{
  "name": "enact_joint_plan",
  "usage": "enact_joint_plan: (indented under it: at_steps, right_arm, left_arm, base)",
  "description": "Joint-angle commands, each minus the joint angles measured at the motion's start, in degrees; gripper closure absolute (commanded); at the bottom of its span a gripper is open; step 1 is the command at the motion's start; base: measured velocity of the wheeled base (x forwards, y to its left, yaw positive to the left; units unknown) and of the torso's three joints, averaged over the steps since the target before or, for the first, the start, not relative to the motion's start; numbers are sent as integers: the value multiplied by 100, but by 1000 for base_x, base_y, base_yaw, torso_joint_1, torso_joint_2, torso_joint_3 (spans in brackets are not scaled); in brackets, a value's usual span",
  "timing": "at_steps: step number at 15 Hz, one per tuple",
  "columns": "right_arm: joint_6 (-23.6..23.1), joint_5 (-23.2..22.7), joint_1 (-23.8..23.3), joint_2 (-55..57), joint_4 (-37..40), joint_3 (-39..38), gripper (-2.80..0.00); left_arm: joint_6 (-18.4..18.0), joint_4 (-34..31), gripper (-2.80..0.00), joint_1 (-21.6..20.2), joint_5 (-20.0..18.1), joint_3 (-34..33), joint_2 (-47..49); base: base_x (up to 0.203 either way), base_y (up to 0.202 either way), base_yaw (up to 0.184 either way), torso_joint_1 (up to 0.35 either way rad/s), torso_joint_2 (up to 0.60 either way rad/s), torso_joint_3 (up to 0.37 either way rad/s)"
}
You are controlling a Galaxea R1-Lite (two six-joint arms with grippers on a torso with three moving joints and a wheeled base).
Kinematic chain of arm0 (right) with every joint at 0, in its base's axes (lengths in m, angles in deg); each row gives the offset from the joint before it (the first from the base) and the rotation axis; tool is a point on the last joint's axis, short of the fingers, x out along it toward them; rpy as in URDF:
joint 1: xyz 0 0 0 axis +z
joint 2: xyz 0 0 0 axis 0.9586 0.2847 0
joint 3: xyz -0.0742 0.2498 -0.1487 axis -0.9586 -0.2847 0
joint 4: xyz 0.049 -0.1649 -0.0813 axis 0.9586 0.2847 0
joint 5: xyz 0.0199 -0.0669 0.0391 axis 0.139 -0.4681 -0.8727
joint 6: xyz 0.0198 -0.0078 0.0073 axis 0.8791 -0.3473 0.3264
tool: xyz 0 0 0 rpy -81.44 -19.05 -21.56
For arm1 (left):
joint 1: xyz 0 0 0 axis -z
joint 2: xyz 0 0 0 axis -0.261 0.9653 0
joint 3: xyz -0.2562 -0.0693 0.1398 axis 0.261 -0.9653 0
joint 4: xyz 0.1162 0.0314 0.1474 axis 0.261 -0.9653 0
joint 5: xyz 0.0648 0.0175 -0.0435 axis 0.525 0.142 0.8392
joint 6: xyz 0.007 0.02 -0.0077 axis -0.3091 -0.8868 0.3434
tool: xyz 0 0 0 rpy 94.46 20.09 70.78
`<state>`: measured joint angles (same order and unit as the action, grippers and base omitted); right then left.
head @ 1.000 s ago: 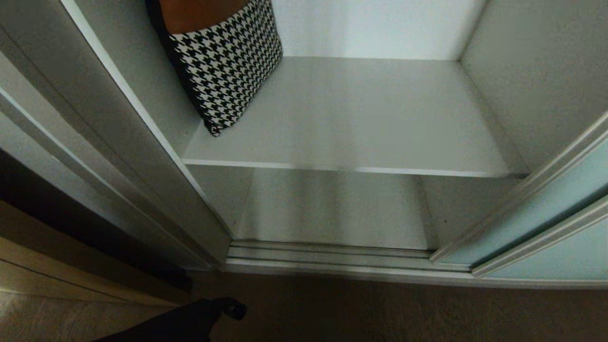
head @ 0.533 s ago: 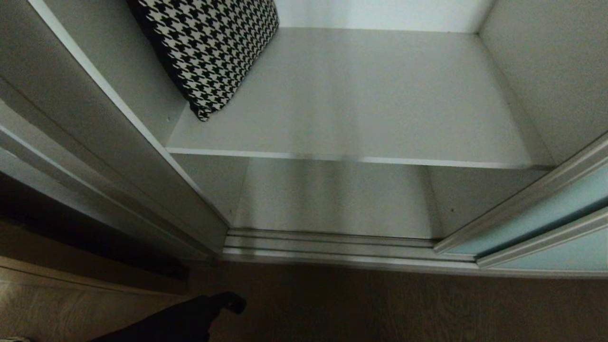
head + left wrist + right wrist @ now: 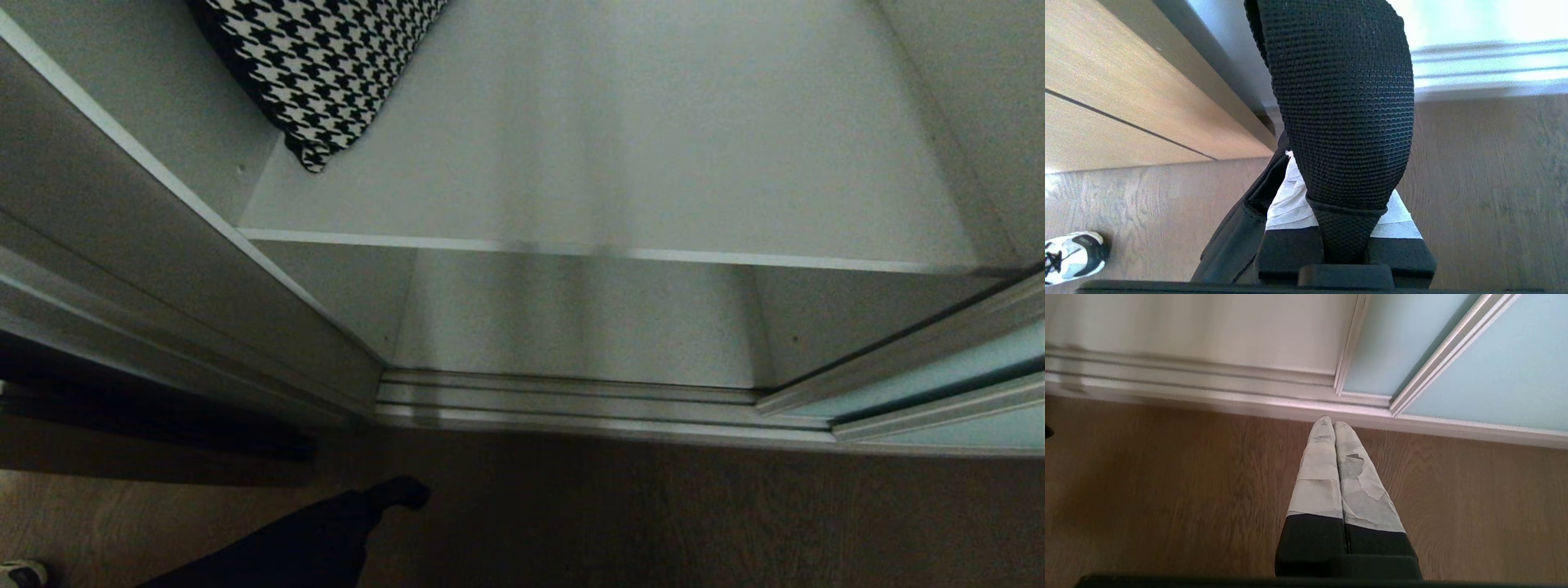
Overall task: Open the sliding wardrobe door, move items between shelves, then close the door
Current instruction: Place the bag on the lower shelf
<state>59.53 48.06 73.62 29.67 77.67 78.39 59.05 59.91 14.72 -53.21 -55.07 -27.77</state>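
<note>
The sliding wardrobe door, frosted aqua glass in a silver frame, stands pushed to the right, also in the right wrist view. The opening shows two white shelves, an upper one and a lower one. A black-and-white houndstooth cushion leans at the upper shelf's left. My left gripper is shut on a black woven strap; a black bag hangs under it and shows low in the head view. My right gripper hangs shut and empty over the floor, near the door's lower corner.
A ribbed silver floor track runs along the wardrobe's foot. A brown wooden floor lies in front. A wooden panel stands to the left, with a person's shoe on the floor beside it.
The head camera has tipped downward, so the whole wardrobe slid up the picture and the cushion's orange top left the view. Neither arm has moved.
</note>
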Motion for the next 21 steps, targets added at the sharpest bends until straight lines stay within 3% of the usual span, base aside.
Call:
enact_joint_plan:
  at_steps: [1, 10, 16, 21]
  right_arm:
    - [2, 0, 2, -4, -3, 0, 0]
    - [2, 0, 2, -4, -3, 0, 0]
    - [2, 0, 2, -4, -3, 0, 0]
    - [2, 0, 2, -4, -3, 0, 0]
  left_arm:
    - [-6, 0, 0, -2, -1, -1, 18]
    - [38, -9, 0, -2, -1, -1, 18]
    - [270, -9, 0, -2, 61, -1, 9]
    - [251, -18, 0, -10, 60, -1, 9]
  base:
    - [0, 0, 0, 6, -2, -198]
    - [0, 0, 0, 4, 3, -187]
    - [0, 0, 0, 3, 1, -16]
    - [0, 0, 0, 0, 0, 0]
